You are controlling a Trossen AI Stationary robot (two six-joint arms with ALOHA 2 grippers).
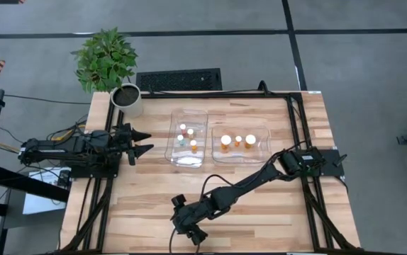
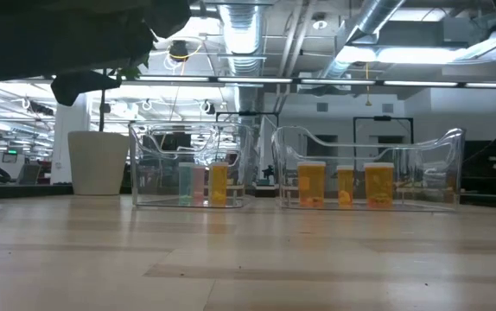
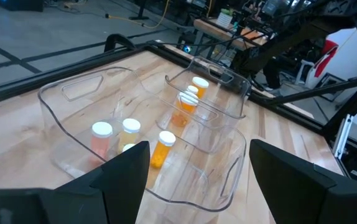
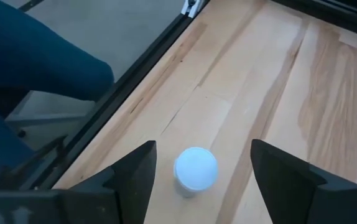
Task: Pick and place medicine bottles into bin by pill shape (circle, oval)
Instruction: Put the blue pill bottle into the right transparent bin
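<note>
A small bottle with a round white cap (image 4: 195, 169) stands upright on the wood table near its near edge. My right gripper (image 4: 197, 186) is open above it, with one finger on either side and not touching; the high view shows this gripper (image 1: 195, 237) at the near edge. Several bottles stand in the clear left bin (image 1: 187, 138), which also shows in the left wrist view (image 3: 60, 99). Three amber bottles stand in the clear right bin (image 1: 260, 145). My left gripper (image 1: 144, 142) is open and empty, level, to the left of the left bin.
A white plant pot (image 1: 126, 99) with a green plant stands at the far left corner. A black grille (image 1: 179, 79) lies beyond the far edge. A person's blue-clad limb (image 4: 35, 62) shows beyond the near edge. Black frame rails (image 1: 294, 120) run along the table's sides.
</note>
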